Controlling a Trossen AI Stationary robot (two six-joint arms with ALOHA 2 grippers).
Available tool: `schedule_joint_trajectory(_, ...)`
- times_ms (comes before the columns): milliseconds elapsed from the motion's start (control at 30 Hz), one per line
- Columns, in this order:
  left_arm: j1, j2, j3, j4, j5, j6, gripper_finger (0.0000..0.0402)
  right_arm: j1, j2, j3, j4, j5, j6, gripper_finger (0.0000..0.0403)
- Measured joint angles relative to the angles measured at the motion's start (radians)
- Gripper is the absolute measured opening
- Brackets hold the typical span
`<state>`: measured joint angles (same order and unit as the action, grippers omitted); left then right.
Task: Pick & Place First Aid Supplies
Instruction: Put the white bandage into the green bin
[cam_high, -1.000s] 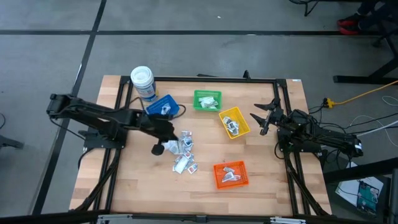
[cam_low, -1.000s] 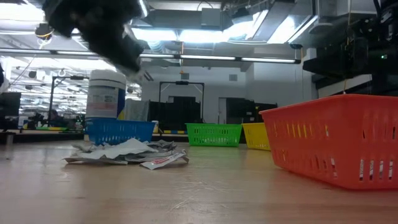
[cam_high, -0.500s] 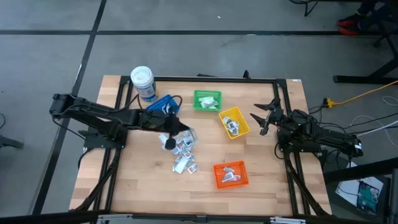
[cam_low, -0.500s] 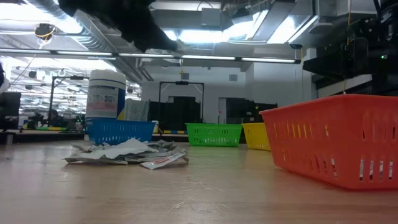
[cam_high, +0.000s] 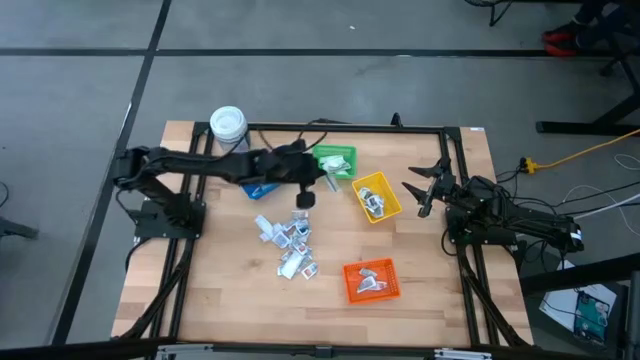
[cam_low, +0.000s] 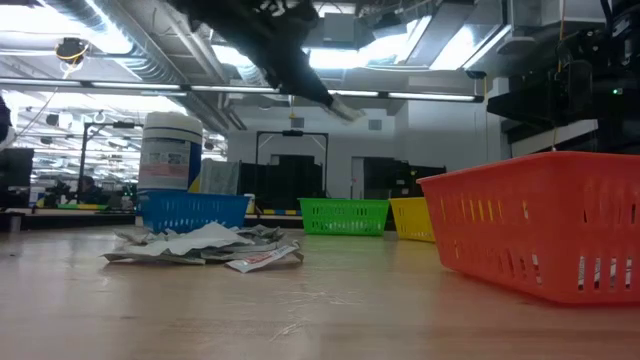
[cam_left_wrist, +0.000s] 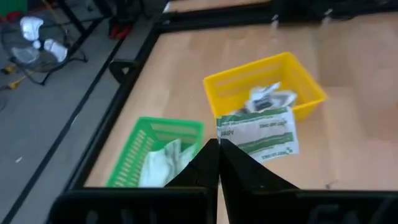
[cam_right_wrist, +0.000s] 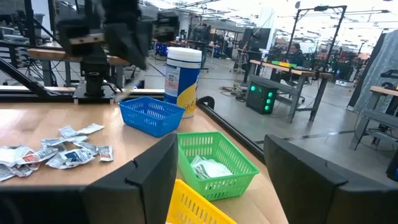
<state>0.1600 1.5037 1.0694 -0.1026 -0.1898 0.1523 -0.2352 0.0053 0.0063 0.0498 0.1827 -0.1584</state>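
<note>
My left gripper (cam_high: 326, 183) hangs above the table by the green bin's near left corner, shut on one white packet with green print (cam_left_wrist: 258, 132). The low view shows that gripper (cam_low: 340, 105) high above the tabletop. The other first aid supplies lie in a loose pile (cam_high: 290, 240) flat on the wood at mid-table. My right gripper (cam_high: 425, 190) waits open at the right side, with nothing between its fingers (cam_right_wrist: 149, 180). My left gripper pinches the packet's near edge (cam_left_wrist: 227, 142) between its two shut fingertips. The fingers come from the table's left, slanting downward. The packet sticks out beyond the fingertips, lifted clear of the table and of the bins.
A blue bin (cam_high: 262, 185) sits partly under the left arm, beside a white-lidded jar (cam_high: 229, 130) at the far left. An orange bin (cam_high: 371, 281) stands near the front. Green, yellow and orange bins each hold packets. Bare wood lies at the near left.
My left gripper has risen from the pile and swung toward the table's far side, ending by the green bin's near left corner. It stays shut and carries the packet clear of the table. The pile has stayed where it was.
</note>
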Motion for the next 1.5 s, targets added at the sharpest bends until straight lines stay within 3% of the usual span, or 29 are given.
schedule_joint_trajectory(200, 0.078, 0.116, 0.116, -0.047, -0.003, 0.005, 0.0003, 0.000, 0.000, 0.000, 0.000, 0.000, 0.000, 0.0236)
schedule_joint_trajectory(433, 0.167, 0.251, 0.266, -0.194, 0.000, -0.111, 0.0003, 0.000, 0.000, 0.000, 0.001, 0.000, 0.000, 0.0236)
schedule_joint_trajectory(667, 0.232, 0.353, 0.389, -0.414, 0.133, -0.246, 0.0003, 0.000, 0.000, 0.000, 0.001, 0.000, 0.000, 0.0236)
schedule_joint_trajectory(1200, 0.305, 0.423, 0.394, -0.430, 0.154, -0.269, 0.0004, 0.000, 0.000, 0.000, 0.000, 0.000, 0.000, 0.0236)
schedule_joint_trajectory(1500, 0.306, 0.426, 0.394, -0.424, 0.156, -0.203, 0.0004, 0.000, 0.000, 0.000, 0.000, 0.000, 0.000, 0.0236)
